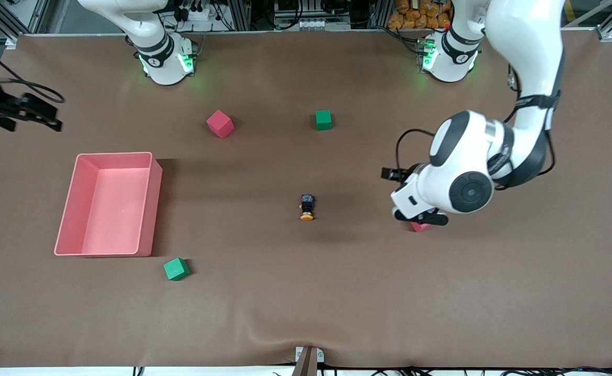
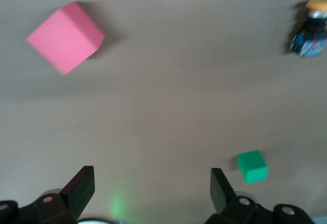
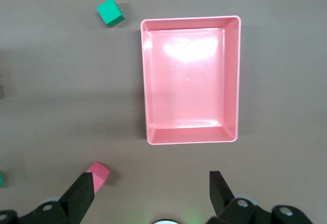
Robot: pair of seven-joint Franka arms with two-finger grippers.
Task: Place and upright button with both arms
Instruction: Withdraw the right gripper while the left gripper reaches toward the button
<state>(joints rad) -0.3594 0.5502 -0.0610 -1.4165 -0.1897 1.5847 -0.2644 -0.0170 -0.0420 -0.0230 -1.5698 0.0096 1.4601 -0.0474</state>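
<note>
Brown cloth-covered table [image 1: 306, 292], wrinkled at the camera edge; cables and rack past the arm bases. Button [image 1: 307, 207] lies on its side mid-table. Left gripper [image 2: 150, 196] jaws wide over a red cube [image 2: 65, 37]; right gripper [image 3: 150, 196] jaws wide above the pink tray [image 3: 232, 81]

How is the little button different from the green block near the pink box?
The button is orange-capped on a black body; the green block is one plain colour. The button lies tipped on its side; the block sits flat. The button looks smaller. Both rest on the brown table, untouched.
</note>
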